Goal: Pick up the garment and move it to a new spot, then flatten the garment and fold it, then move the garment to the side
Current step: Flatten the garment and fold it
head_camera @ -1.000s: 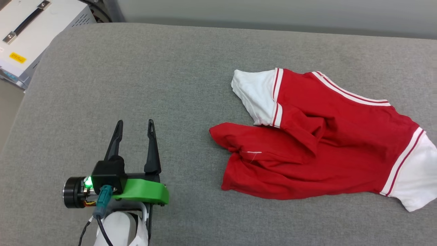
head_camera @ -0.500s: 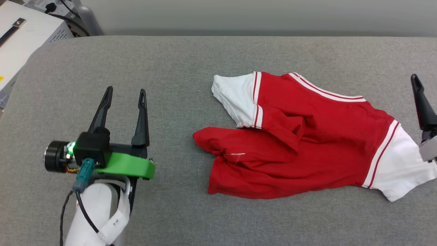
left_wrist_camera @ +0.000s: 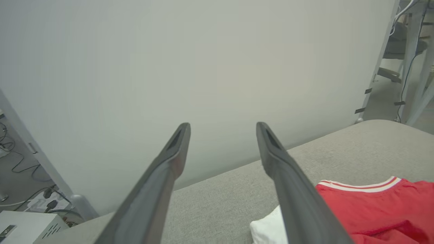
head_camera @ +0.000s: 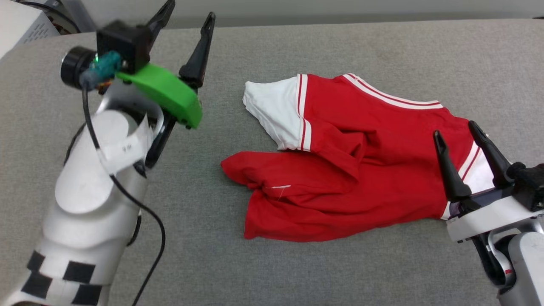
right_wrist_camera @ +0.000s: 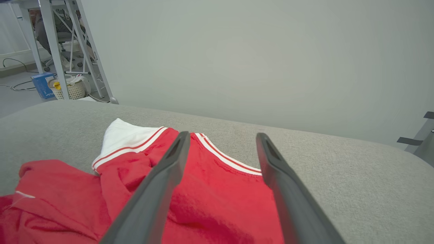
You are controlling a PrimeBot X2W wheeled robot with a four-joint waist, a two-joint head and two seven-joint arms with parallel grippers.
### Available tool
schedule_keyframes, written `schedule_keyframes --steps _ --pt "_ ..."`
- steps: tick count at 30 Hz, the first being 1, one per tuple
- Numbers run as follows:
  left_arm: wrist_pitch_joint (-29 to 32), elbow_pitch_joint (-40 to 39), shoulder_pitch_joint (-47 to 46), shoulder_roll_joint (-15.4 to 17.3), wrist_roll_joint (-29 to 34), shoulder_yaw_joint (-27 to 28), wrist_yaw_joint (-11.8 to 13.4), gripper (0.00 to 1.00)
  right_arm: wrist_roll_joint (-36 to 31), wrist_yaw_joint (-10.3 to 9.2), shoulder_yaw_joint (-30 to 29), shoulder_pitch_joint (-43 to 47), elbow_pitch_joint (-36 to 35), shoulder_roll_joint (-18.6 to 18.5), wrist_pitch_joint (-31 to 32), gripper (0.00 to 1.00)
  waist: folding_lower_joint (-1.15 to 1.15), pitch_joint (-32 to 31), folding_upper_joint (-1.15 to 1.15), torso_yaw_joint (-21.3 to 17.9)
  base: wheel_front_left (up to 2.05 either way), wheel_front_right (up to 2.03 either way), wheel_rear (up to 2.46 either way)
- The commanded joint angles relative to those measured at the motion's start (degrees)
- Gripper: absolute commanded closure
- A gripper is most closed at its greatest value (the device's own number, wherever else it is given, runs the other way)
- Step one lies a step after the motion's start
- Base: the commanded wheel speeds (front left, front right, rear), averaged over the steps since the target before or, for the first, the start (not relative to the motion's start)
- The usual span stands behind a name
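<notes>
My left end effector (head_camera: 190, 10), low at the near left a second ago, has swung up toward the far edge of the grey padded surface (head_camera: 238, 272), and much more of its pale forearm (head_camera: 93, 187) now shows. My right end effector (head_camera: 454, 129) has come in from the right: out of view a second ago, one finger at the picture's edge half a second ago, now both fingers over the garment (head_camera: 361, 170). My head camera has turned too, so the scene has slid left and the white box (head_camera: 17, 25) has nearly gone.
</notes>
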Motion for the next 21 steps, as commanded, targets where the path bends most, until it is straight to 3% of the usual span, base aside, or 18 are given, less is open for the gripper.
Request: schedule_keyframes --steps 1,13,21 --pt "2.49 0.82 -3.4 1.25 -2.87 -1.83 -0.14 0.0 -0.62 -0.05 0.61 0.68 -0.26 0.36 -0.13 0.0 0.0 2.17 0.3 -1.7 0.0 0.0 0.0" --pt "35.37 8.04 -22.73 6.88 -22.89 -22.57 -0.16 0.0 -2.79 -0.05 3.73 -2.57 -0.21 1.96 -1.16 0.0 0.0 10.23 0.3 -5.54 0.0 0.0 0.0" --pt "46.73 13.51 -28.94 9.19 -27.24 -33.17 -0.16 0.0 -3.71 -0.05 5.86 -5.64 -0.19 3.0 -1.47 0.0 0.0 15.43 0.3 -8.25 0.0 0.0 0.0"
